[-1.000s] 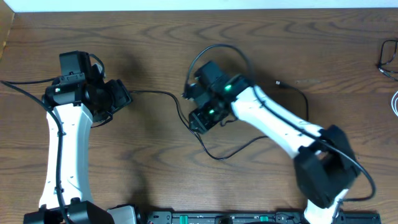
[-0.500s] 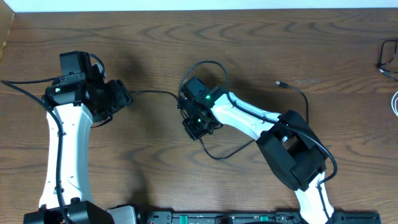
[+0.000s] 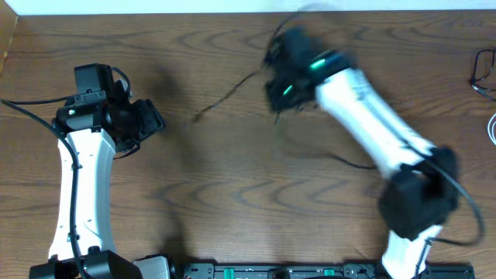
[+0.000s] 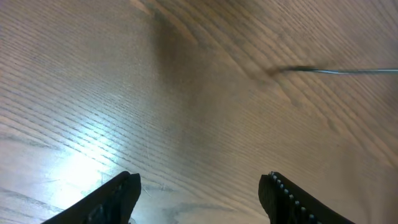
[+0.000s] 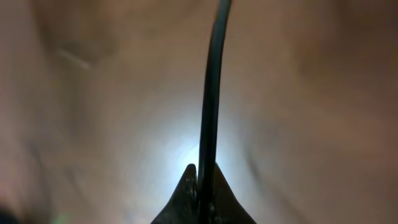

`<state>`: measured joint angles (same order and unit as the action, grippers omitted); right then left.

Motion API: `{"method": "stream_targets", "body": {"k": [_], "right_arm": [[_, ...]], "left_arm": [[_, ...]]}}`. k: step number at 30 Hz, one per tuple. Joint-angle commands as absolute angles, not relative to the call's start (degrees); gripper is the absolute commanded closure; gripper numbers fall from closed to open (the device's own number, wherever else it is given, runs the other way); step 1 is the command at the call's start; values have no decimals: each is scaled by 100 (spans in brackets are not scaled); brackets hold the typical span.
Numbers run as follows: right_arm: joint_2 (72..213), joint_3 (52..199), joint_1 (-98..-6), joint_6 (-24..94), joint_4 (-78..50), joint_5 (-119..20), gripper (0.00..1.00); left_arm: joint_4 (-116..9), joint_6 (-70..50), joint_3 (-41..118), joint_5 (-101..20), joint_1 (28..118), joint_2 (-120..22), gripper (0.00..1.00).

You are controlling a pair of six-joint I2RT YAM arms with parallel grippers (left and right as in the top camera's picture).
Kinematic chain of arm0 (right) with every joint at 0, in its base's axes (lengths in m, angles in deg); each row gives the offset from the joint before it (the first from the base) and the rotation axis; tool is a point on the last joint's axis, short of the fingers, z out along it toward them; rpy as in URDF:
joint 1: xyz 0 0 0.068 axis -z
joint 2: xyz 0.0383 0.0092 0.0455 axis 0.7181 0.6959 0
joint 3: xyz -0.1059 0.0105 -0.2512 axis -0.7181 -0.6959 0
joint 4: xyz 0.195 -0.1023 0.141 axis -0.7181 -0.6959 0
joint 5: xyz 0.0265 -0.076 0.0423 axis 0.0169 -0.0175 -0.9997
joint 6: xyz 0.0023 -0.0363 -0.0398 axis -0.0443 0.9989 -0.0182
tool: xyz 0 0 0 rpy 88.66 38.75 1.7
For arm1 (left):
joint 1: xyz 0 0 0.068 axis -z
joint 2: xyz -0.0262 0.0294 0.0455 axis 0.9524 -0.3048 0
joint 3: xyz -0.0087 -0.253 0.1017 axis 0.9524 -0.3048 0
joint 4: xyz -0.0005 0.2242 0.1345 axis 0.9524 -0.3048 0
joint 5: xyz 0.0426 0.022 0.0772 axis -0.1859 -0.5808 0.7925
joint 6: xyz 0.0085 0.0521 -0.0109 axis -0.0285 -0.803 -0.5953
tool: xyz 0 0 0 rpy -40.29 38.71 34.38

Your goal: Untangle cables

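Since the earlier frame, our right arm (image 3: pixel 364 116) has swung from the centre to the upper middle, blurred, dragging the black cable (image 3: pixel 231 93), which now slants down-left over the counter (image 3: pixel 232 201).

Left wrist: we see the left jaws well apart and empty, the cable lying level at upper right.

Right wrist: the right jaws pinch the cable, which runs straight up and is cut off at the top.

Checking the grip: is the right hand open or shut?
Shut: in the right wrist view, the right hand pinches the black cable, no gap showing.
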<state>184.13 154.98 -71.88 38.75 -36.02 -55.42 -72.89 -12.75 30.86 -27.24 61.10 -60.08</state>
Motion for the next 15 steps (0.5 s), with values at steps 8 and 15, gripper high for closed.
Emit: {"method": "stream_targets", "body": {"k": [8,15], "right_arm": [[16880,17068,-3465,2933,-3097,-5265,99],[16456,17068,-1822,2281,-2170,-5269,99]], "left_arm": [[-7306,-1325,3112,-2687,6092,-5995,33],[-7306,-1325,3112,-2687,6092,-5995,33]]}}
